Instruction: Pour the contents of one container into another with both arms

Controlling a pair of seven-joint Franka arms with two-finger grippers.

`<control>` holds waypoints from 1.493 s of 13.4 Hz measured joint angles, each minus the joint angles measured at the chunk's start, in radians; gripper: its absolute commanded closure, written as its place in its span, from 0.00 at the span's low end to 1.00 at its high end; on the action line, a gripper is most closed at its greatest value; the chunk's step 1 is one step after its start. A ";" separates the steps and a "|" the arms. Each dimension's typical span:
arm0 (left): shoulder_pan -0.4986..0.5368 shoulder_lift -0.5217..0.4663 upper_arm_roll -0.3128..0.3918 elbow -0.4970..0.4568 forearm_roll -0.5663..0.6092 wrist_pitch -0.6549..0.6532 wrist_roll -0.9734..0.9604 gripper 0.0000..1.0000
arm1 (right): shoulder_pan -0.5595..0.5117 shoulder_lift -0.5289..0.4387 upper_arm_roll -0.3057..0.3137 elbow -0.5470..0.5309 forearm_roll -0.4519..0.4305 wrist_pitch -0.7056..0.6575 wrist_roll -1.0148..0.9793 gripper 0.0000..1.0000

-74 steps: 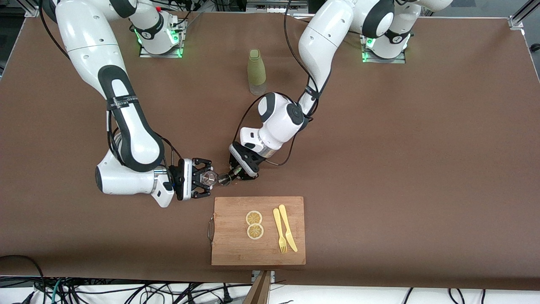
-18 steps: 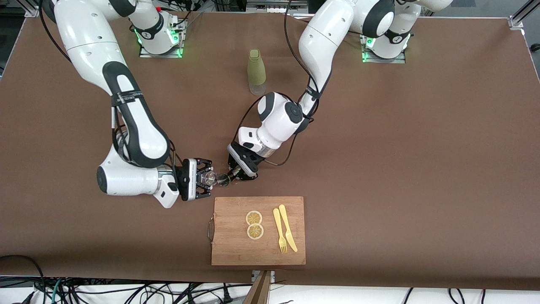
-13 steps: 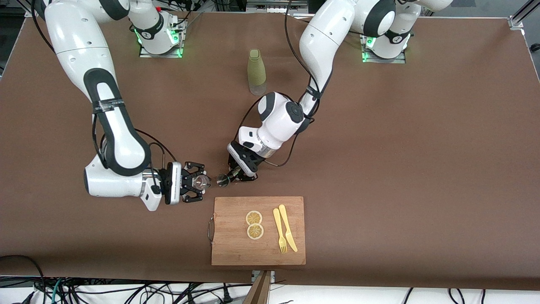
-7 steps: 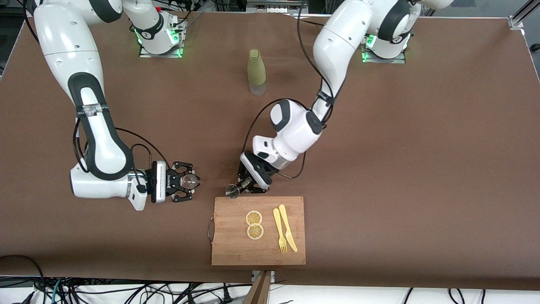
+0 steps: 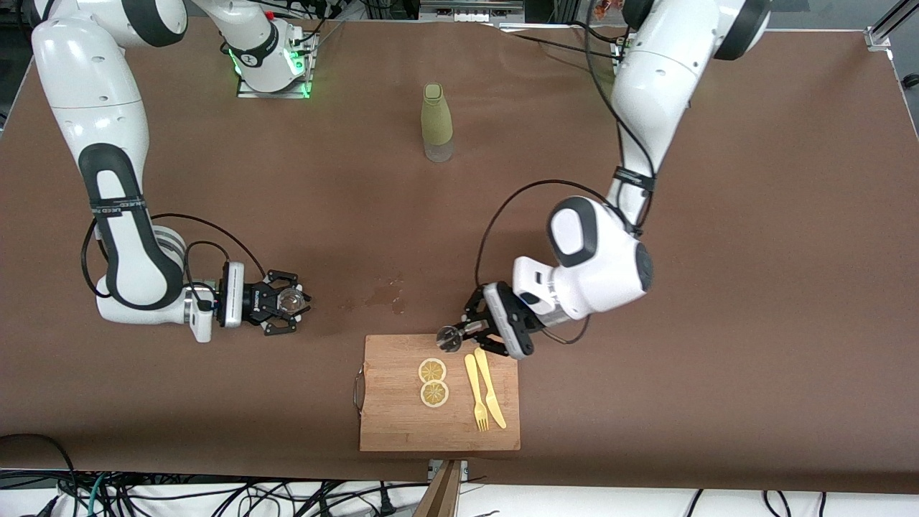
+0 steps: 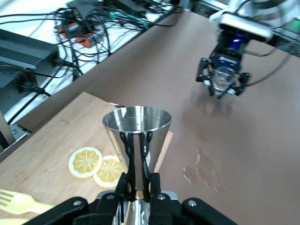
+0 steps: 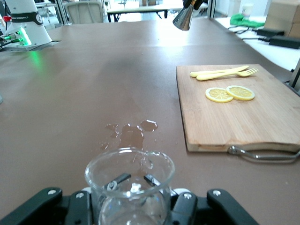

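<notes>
Gripping jigger (image 5: 450, 339), glass cup (image 5: 290, 301), arms apart

A brown tabletop (image 5: 754, 287) fills the room's middle; tangled black cables (image 5: 215, 495) lie along its near edge, on a white floor.

The front view looks steeply down from high up, facing the arm bases, and takes in the whole table (image 5: 718, 215) with the cutting board (image 5: 402, 416) at its near edge. The left wrist view sits close above the board (image 6: 51, 136), looking low across it toward the spilled puddle (image 6: 206, 164). The right wrist view looks low along the tabletop from just off the board (image 7: 234, 117). All three share the board, the lemon slices (image 5: 433, 382) (image 6: 96, 165) (image 7: 230, 93) and the puddle (image 5: 380, 296) (image 7: 129, 130).
</notes>
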 measured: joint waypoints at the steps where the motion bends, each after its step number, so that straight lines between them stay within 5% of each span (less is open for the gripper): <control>1: 0.040 -0.010 -0.001 -0.004 -0.019 -0.080 0.062 1.00 | -0.003 0.000 -0.019 -0.020 0.016 -0.012 -0.040 0.78; 9: 0.329 -0.063 0.002 -0.058 -0.090 -0.732 0.558 1.00 | -0.023 0.002 -0.137 -0.124 0.105 -0.112 -0.235 0.78; 12: 0.418 -0.063 0.055 -0.115 -0.063 -0.970 0.755 1.00 | -0.023 0.011 -0.156 -0.140 0.142 -0.134 -0.276 0.77; 20: 0.649 0.003 0.086 -0.197 0.288 -1.114 1.150 1.00 | -0.024 0.059 -0.169 -0.144 0.201 -0.137 -0.314 0.68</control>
